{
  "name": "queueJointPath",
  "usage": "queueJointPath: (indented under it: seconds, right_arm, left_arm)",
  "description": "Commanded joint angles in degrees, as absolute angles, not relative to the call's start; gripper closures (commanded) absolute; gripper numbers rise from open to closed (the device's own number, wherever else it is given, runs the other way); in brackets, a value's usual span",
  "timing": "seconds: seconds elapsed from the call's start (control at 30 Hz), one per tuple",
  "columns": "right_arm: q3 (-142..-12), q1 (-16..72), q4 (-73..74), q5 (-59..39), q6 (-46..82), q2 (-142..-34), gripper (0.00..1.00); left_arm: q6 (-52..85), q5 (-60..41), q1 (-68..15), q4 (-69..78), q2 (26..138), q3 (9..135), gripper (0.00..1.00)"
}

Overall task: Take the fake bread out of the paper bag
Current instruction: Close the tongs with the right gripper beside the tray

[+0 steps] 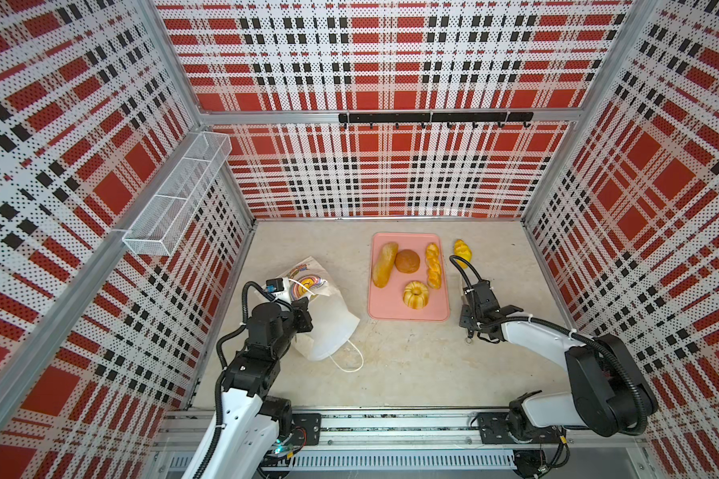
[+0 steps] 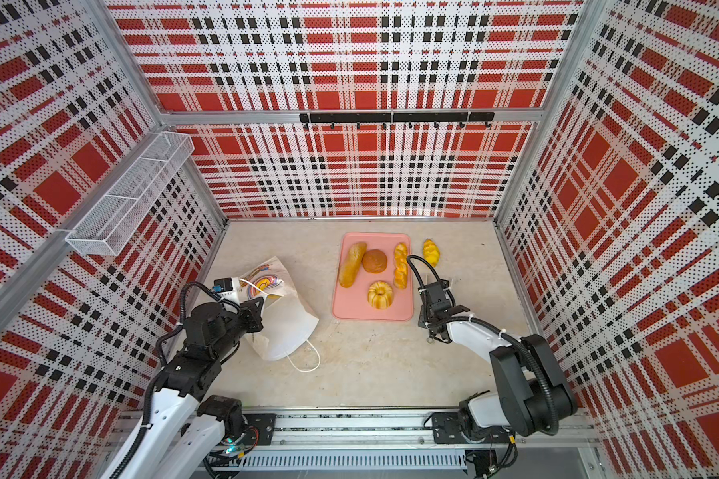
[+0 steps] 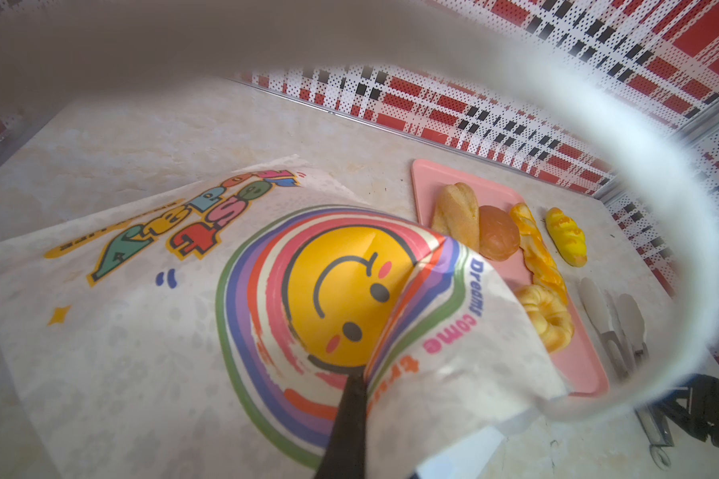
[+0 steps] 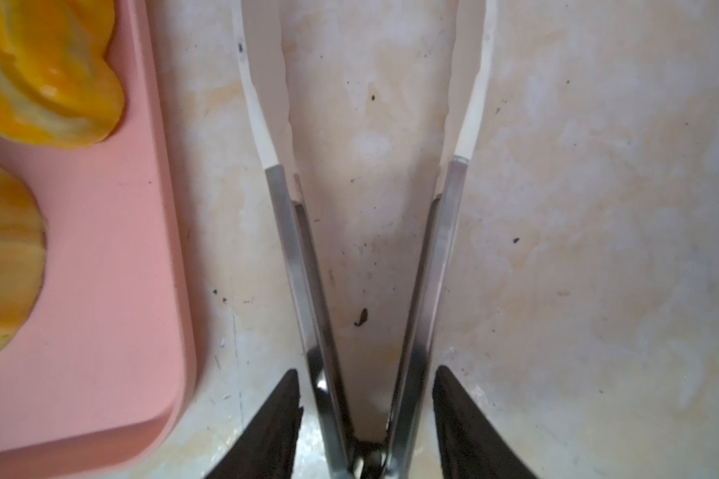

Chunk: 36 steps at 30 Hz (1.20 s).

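You are looking into a robot test cell, not a home, perforated plaid-printed wall panels (image 1: 391, 62) on aluminium framing, beige tabletop (image 1: 411, 365), two arms mounted on a front rail (image 1: 391, 431), wire basket (image 1: 175, 199), hook rack (image 1: 432, 117).

Left pincer (image 3: 349, 419) pinching paper bag (image 3: 142, 331)

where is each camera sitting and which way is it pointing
Top views: high above the front rail, looking down and inward; both arms show, with the paper bag and pink tray.
Left wrist: on the left arm, looking along its shut claw pinching the paper bag, toward the tray.
Right wrist: on the right arm, looking down at tongs between its claw fingers, beside the tray.
Shared: the ring bread shows in the top and left wrist views.
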State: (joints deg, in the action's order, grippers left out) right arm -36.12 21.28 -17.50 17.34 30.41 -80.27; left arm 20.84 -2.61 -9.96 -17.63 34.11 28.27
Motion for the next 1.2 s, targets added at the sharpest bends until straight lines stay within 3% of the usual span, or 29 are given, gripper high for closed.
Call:
queueJointPath:
  seconds: [0.0, 0.47, 0.57, 0.67, 0.9, 1.03, 1.17]
  right_arm:
    - [-35.07, 23.16, -14.06, 22.00, 32.17, -81.52, 0.46]
    - [-40.91, 25.31, -17.96, 28.05, 34.51, -90.56, 0.49]
    - [-41.73, 25.25, -17.48, 27.36, 32.86, -91.56, 0.54]
    - [-42.21, 25.22, -17.25, 25.67, 31.85, -91.80, 0.68]
    - [-42.92, 25.22, -22.01, 22.99, 31.49, -84.14, 0.82]
    - [-46.30, 24.00, -29.09, 22.16, 29.34, -77.43, 0.85]
    - [-48.87, 18.77, -34.01, 14.14, 28.00, -71.80, 0.88]
  left_arm:
    - [22.15, -3.08, -9.44, -17.04, 34.47, 27.86, 1.00]
    - [22.68, -3.33, -9.40, -17.27, 35.09, 27.91, 1.00]
    - [22.77, -3.34, -9.38, -17.57, 34.94, 27.95, 1.00]
    - [22.84, -3.43, -9.44, -17.47, 34.80, 27.90, 1.00]
    - [23.45, -3.70, -9.40, -17.15, 34.56, 27.79, 1.00]
    - [23.88, -4.20, -9.40, -17.05, 34.45, 27.75, 1.00]
    - [24.13, -4.70, -9.35, -17.11, 34.11, 27.63, 1.00]
